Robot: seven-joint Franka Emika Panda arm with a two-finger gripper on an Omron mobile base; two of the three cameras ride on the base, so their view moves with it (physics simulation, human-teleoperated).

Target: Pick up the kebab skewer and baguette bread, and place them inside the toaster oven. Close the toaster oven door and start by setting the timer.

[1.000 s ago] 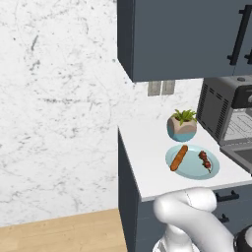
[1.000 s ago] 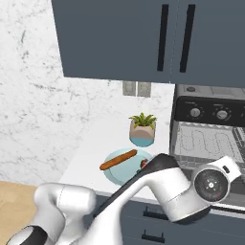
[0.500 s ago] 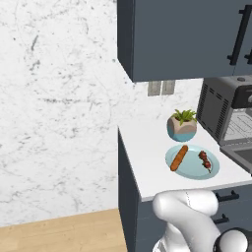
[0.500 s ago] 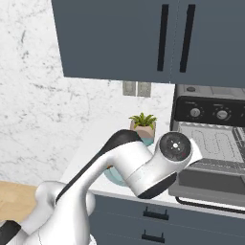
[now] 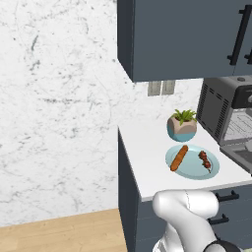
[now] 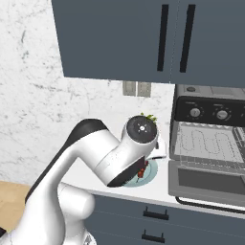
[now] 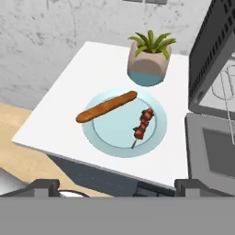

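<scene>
The gripper (image 7: 112,188) stands wide with nothing between its fingertips (image 7: 44,187), which rise at 6 o'clock in the hand view, above and short of the table (image 7: 64,105).

On the white table a light-blue plate (image 7: 112,133) lies near the front edge. The baguette bread (image 7: 106,106) rests across the plate's 10 o'clock side, its far end overhanging the rim toward 9 o'clock. The kebab skewer (image 7: 141,126) lies at the plate's 3 o'clock side, apart from the loaf, its thin stick pointing toward 6 o'clock. Bare plate shows between the two.

A potted plant (image 7: 148,59) stands just beyond the plate at 12 o'clock, near it but not touching. Open white table runs from 9 to 11 o'clock of the plate, out to the left edge and back to the marble wall (image 7: 59,27).

The toaster oven (image 7: 213,55) stands at 3 o'clock, cut off by the frame edge. Its door (image 7: 211,147) lies folded down flat, reaching forward close beside the plate's right rim. The wire rack (image 6: 206,143) inside shows in the right base view.

In that view the arm covers most of the plate and hides the baguette; most of the skewer (image 6: 141,171) shows. In the left base view the oven (image 5: 221,110) is cropped at the right edge.
</scene>
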